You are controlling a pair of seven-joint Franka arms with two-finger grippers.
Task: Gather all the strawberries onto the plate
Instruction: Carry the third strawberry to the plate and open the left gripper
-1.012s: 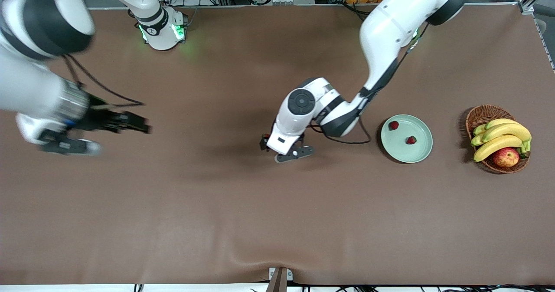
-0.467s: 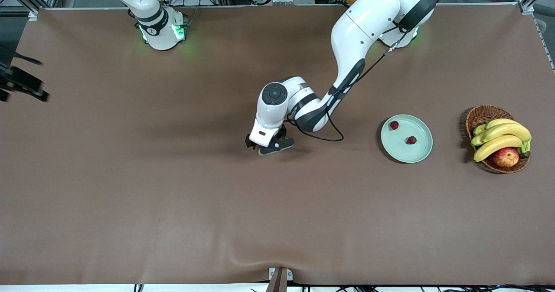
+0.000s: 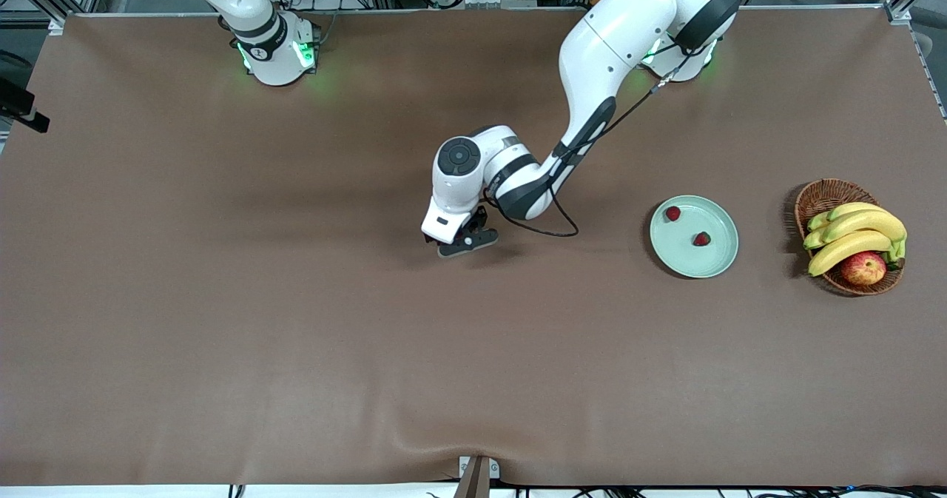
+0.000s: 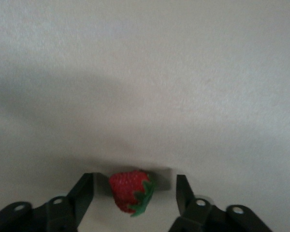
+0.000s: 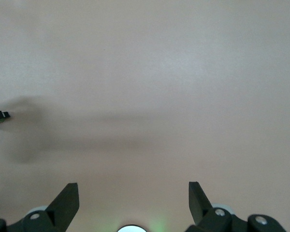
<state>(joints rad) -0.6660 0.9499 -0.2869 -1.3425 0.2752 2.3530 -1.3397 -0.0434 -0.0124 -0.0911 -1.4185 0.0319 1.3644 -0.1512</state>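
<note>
Lying between left claw [image 4: 133,193] fingers: strawberry [image 4: 130,191]

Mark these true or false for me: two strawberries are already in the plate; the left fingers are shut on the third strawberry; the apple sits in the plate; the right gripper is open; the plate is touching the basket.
1. Two strawberries lie in the plate. True.
2. The left gripper is shut on the third strawberry. False: its fingers are open with gaps on both sides of the berry.
3. The apple sits in the plate. False: it is in the wicker basket with the bananas.
4. The right gripper is open. True.
5. The plate touches the basket. False: bare table shows between them.
</note>
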